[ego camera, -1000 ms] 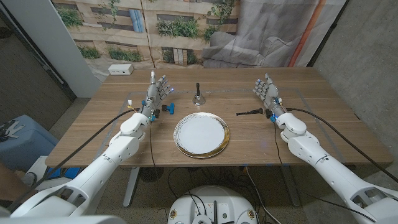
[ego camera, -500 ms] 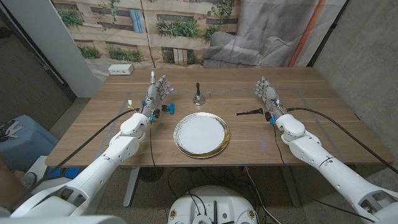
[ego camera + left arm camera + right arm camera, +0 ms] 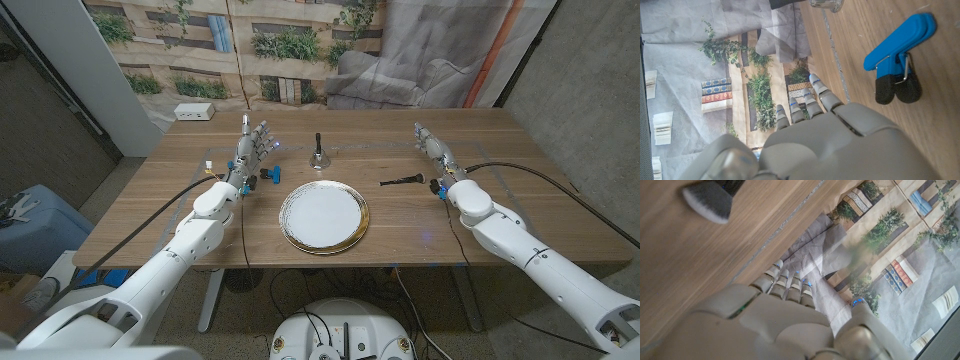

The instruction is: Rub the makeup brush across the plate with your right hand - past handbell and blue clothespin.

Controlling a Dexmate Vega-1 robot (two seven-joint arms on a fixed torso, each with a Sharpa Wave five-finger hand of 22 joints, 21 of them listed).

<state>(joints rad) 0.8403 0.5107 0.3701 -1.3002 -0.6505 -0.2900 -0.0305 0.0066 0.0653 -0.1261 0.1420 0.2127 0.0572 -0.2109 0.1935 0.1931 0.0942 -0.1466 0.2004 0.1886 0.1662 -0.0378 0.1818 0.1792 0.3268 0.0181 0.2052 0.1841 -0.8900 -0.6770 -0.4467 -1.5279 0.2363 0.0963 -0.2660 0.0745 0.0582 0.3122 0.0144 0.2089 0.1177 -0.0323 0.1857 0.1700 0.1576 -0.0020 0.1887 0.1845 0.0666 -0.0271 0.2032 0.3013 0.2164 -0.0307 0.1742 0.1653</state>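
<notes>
The makeup brush (image 3: 403, 182) lies on the wooden table (image 3: 520, 180) just beside the right hand (image 3: 433, 150), on its inner side toward the plate (image 3: 323, 216), handle pointing at the plate and apart from it; no fingers touch it. In the right wrist view its grey bristle head (image 3: 707, 202) is blurred and the handle is cut off by the picture's edge. The right hand is held level above the table near the far edge, fingers (image 3: 790, 282) straight, close together and reaching forward, holding nothing; the arm runs back toward the near right corner with a black cable along it. The left hand (image 3: 252, 148) is held the same way on the other side, fingers (image 3: 805, 102) extended and slightly spread, empty. The blue clothespin (image 3: 268, 177) lies on the wood just beside the left hand, toward the plate; in the left wrist view its black grip ends and wire spring are plain. The handbell (image 3: 318, 156) stands upright beyond the plate, between the two hands, its black handle up; only its metal rim is visible in the left wrist view. The plate is white with a gold rim. A white box (image 3: 196, 112) sits at the far left corner, beyond the left hand. No writing or brand can be read anywhere; the book spines printed on the backdrop are too small to make out.
</notes>
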